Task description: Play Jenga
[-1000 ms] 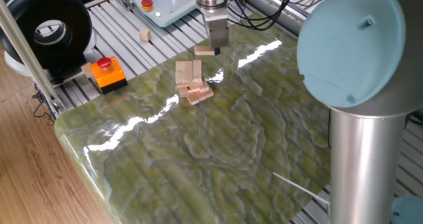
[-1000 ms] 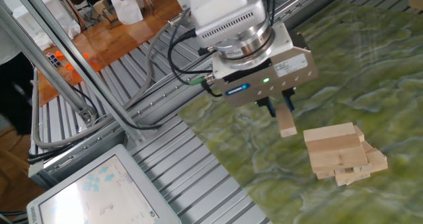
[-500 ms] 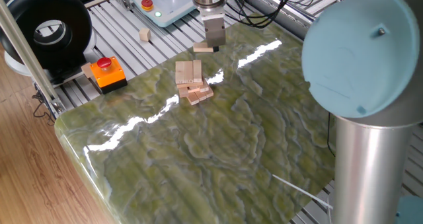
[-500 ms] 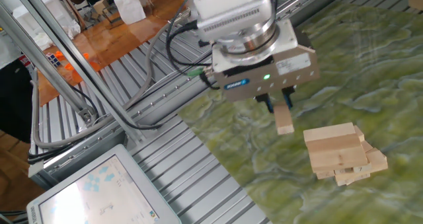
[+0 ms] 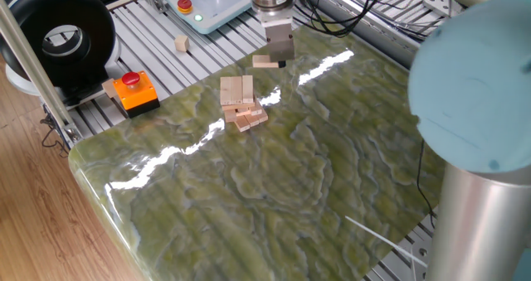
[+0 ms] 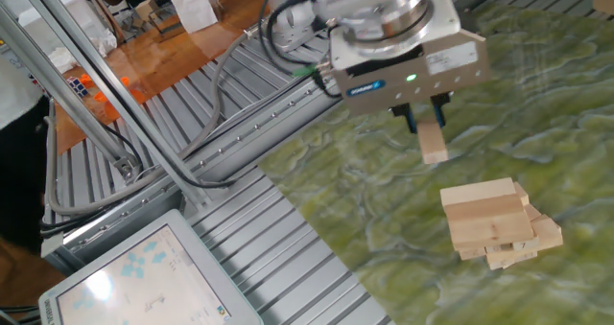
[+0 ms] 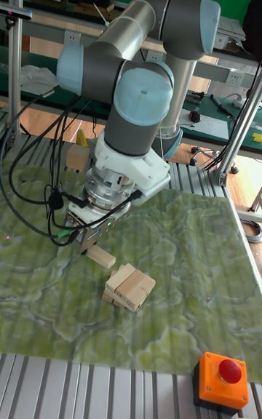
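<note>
The Jenga stack (image 5: 241, 100) is a low pile of pale wooden bars in crosswise layers on the green marbled table (image 5: 274, 190). It also shows as the stack (image 6: 494, 220) and the stack (image 7: 129, 286). My gripper (image 6: 425, 124) is shut on a loose Jenga bar (image 6: 434, 143), which hangs above the table a little behind the stack. From the other side the gripper (image 5: 276, 57) holds the bar (image 5: 265, 63) just beyond the stack's far edge. In the tall view the gripper (image 7: 91, 243) carries the bar (image 7: 100, 256) to the stack's upper left.
An orange emergency button (image 5: 131, 89) sits left of the table, and shows again as the button (image 7: 222, 379). A small wooden cube (image 5: 181, 42) lies on the metal slats, a black reel (image 5: 58, 32) at far left. The arm's column (image 5: 481, 198) fills the right.
The gripper has carried the held bar sideways and slightly upward, rightward in both fixed views. The stack has not moved.
</note>
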Available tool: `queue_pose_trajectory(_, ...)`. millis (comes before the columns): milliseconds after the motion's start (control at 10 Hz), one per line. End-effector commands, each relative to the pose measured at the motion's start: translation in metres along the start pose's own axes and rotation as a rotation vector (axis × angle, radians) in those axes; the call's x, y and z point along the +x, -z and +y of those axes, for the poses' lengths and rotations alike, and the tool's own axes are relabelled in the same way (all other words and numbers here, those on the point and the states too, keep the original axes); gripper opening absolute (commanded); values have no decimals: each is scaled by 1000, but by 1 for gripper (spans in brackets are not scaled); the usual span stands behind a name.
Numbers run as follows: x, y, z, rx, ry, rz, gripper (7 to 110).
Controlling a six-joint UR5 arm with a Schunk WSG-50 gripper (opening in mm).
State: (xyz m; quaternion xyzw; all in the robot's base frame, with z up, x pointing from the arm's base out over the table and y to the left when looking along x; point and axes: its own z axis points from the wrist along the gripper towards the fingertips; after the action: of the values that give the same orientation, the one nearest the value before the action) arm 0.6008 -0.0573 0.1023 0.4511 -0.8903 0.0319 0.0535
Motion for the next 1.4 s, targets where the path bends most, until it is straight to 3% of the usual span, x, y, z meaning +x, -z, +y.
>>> queue_pose_trajectory(0, -19, 7, 5, 21, -22, -94, 7)
queue_pose_trajectory(100, -19, 7, 12, 2, -38, -86, 7)
queue_pose_trajectory(200, -4, 5, 1, 30, -22, -21, 7)
queue_pose_trajectory(400, 5, 1, -10, 28, -17, 2, 7)
queue_pose_trajectory(600, 2, 2, -11, 38, -51, -8, 7)
queue_pose_trajectory(900, -15, 3, -22, 72, -123, -74, 7)
queue_pose_trajectory(1000, -13, 2, -24, 84, -129, -67, 7)
queue_pose_trajectory(1300, -25, 3, -19, 58, -156, -115, 7)
